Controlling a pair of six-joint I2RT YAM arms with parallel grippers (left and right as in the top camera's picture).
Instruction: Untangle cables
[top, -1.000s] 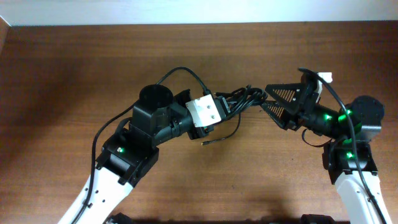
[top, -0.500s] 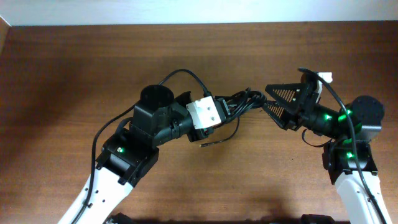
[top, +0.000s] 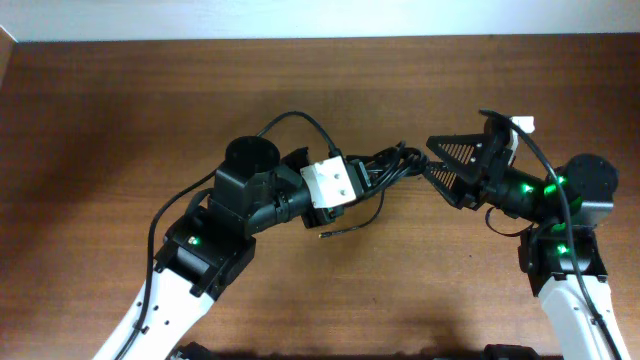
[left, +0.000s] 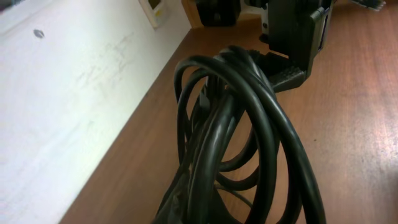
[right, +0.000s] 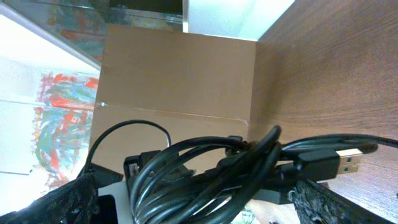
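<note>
The cables are a bunch of thin black coils held well above the brown table at its middle. My left gripper is shut on the bunch's left end. In the left wrist view the coils fill the middle of the picture and hide the fingers. One loose end trails down to a yellowish tip. My right gripper stands wide open at the bunch's right end. In the right wrist view the coils lie between its fingers, with a blue-cored plug sticking out to the right.
A thin black wire arcs from the left arm to its white camera mount. A cardboard box stands beyond the table's edge in the right wrist view. The white wall runs along the table's far side.
My left gripper has moved the bunch only very slightly, and the trailing end has shifted with it. The right gripper has stayed in place, open.
</note>
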